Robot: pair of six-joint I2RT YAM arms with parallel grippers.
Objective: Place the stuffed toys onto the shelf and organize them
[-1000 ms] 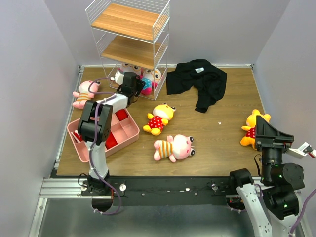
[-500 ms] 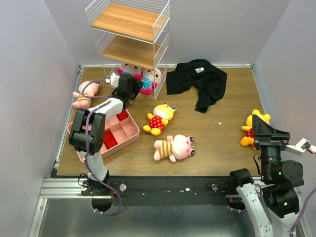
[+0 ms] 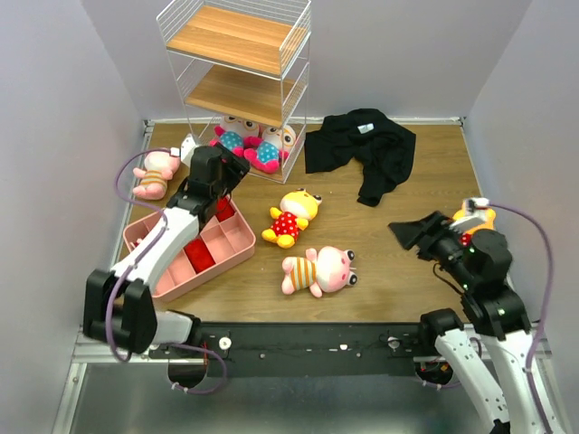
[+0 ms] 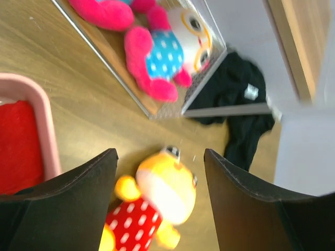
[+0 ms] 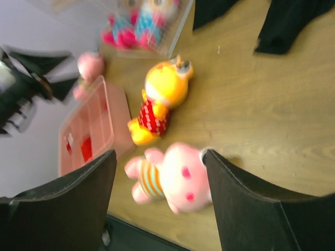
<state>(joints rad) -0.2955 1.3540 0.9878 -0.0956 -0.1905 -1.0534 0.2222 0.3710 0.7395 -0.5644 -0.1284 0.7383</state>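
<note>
Arms extend forward over the surface (image 3: 380, 271). The left end effector (image 3: 213, 168) is stretched toward the shelf (image 3: 237, 36), fingers spread with nothing between them, just short of two glasses-wearing stuffed toys (image 3: 270, 152) on the bottom tier. The right end effector (image 3: 409, 233), likewise released and empty, points left toward a yellow toy (image 3: 291, 215) and a pink toy (image 3: 318, 269) lying mid-surface.

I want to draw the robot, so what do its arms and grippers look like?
The left arm and right arm both have white tube links, black joints and a looping purple cable. The left gripper and right gripper each have two broad, black, wedge-shaped fingers.
</note>
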